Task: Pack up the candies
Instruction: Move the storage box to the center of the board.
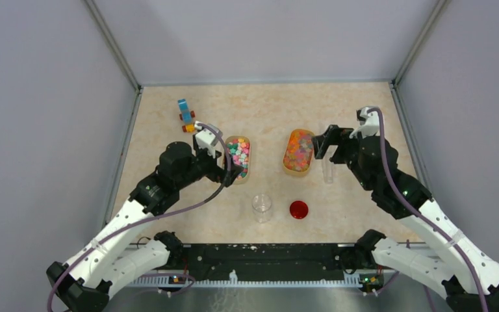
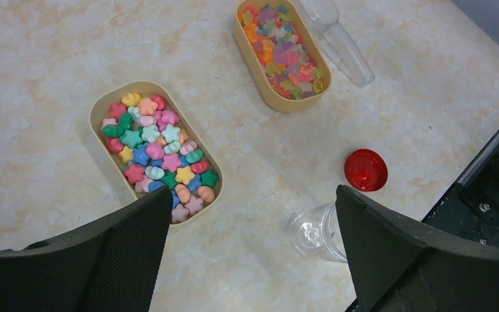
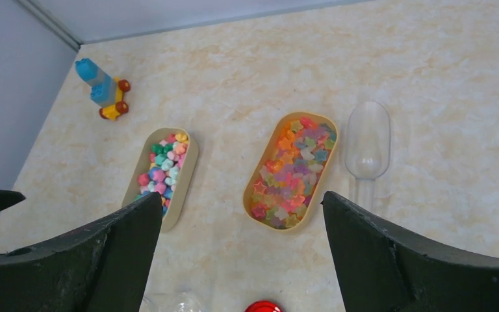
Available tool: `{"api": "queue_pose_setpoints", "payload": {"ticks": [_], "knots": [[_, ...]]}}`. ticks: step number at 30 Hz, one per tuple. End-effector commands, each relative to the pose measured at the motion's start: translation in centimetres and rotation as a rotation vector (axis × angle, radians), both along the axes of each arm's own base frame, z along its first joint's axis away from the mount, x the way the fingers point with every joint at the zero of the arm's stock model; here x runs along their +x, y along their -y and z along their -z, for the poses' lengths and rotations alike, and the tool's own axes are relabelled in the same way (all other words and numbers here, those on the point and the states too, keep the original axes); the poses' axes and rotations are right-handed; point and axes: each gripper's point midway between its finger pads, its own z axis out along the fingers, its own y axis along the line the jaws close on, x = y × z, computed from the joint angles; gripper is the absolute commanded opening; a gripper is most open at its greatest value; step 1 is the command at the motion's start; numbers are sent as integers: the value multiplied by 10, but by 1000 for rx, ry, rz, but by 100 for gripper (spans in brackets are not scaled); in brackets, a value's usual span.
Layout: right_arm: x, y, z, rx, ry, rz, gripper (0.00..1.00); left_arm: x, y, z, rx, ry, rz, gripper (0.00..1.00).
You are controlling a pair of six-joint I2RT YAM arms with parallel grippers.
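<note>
The candies lie in two tan oval trays. Opaque star and shell candies [image 2: 156, 153] fill the left tray [image 1: 227, 162]; smaller translucent candies [image 3: 292, 172] fill the right tray [image 1: 288, 170]. A clear, empty jar [image 1: 262, 207] stands upright nearer the arms, with its round red lid [image 1: 298, 209] flat beside it. My left gripper [image 1: 229, 170] hovers open over the left tray's near end, nothing between its fingers. Open and empty too, my right gripper [image 1: 321, 146] hangs just right of the right tray, above a clear plastic scoop [image 3: 368, 140].
A blue-and-orange toy block vehicle [image 1: 186, 115] sits at the back left of the tabletop. Grey walls close in the left, right and far sides. The black base rail [image 1: 253, 260] runs along the near edge.
</note>
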Motion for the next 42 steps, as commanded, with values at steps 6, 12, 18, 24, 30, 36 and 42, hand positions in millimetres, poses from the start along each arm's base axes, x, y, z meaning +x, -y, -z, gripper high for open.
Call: {"api": "queue_pose_setpoints", "payload": {"ticks": [6, 12, 18, 24, 30, 36, 42], "knots": [[0, 3, -8, 5, -37, 35, 92, -3, -7, -7, 2, 48, -10, 99], [0, -9, 1, -73, -33, -55, 92, 2, -18, -6, 27, 64, -67, 99], [2, -23, 6, -105, -38, -128, 91, 8, -29, -3, 55, 58, -138, 99], [17, -44, 24, -156, -132, -165, 81, 17, -46, 2, 95, 52, -246, 99], [40, -65, 52, -214, -249, -159, 72, 18, -49, 2, 101, 54, -261, 99], [59, -83, 77, -216, -324, -137, 62, 18, -50, 1, 97, 55, -264, 99], [81, -101, 106, -236, -406, -103, 48, 17, -50, -1, 93, 58, -267, 99]]}}
